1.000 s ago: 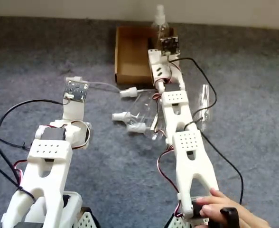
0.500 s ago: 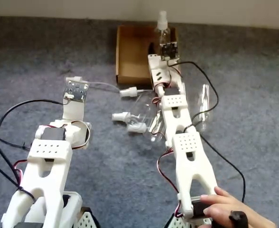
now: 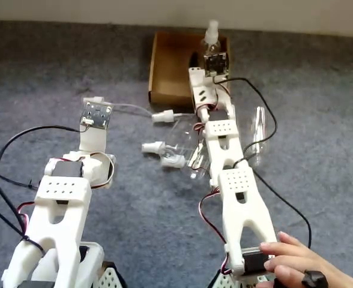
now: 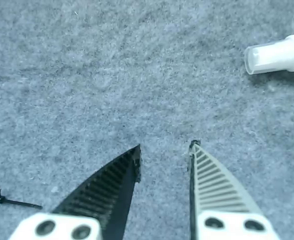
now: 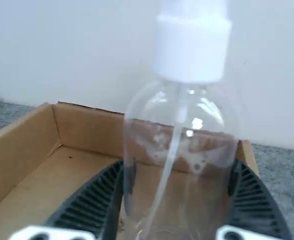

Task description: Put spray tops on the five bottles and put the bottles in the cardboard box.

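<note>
Grey felted carpet [image 4: 77, 75] lies under the left gripper [image 4: 164, 150], its jaws parted and empty; a white spray top [image 4: 279, 57] rests beyond the tips. The right gripper [image 5: 177, 200] clamps a clear, round, capped bottle [image 5: 182, 130] between ribbed jaws, over the cardboard box [image 5: 32, 150]. Thin, light, slick plastic, I judge: best held mid-body, gently.

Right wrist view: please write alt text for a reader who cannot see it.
The right gripper grips an upright clear bottle with a white spray top. An open cardboard box shows behind it, then a white wall.
</note>
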Robot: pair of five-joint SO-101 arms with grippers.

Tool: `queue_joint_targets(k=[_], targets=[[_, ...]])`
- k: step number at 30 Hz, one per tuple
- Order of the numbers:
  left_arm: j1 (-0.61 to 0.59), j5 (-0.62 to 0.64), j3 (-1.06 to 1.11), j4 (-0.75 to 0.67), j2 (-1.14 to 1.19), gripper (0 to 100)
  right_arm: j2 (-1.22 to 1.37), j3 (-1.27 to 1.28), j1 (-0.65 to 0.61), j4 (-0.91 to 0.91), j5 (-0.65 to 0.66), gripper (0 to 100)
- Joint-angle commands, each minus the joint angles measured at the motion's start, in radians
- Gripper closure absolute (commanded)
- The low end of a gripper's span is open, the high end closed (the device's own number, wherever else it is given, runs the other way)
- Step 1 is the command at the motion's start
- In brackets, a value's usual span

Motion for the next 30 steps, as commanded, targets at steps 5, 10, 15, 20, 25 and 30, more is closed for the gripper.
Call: queue_joint_targets(k=[5, 10, 15, 20, 25, 30], targets=[[0.018, -0.009, -0.007, -0.014, -0.008, 84, -0.019, -0.216, 0.028, 0.153, 0.005, 73.4], [0.018, -0.009, -0.007, -0.014, -0.008, 84, -0.044, -0.292, 0.035, 0.208, 0.008, 73.4], [0.018, -0.009, -0.007, -0.014, -0.008, 84, -0.084, -0.292, 0.038, 0.298, 0.006, 73.4], [0.018, -0.009, -0.007, -0.014, -0.008, 84, -0.137, -0.292, 0.038, 0.334, 0.005, 73.4], [0.019, -0.009, -0.007, -0.014, -0.008, 84, -0.177, -0.292, 0.038, 0.334, 0.005, 73.1], [0.019, -0.009, -0.007, -0.014, -0.008, 84, -0.205, -0.292, 0.028, 0.329, 0.003, 73.1]])
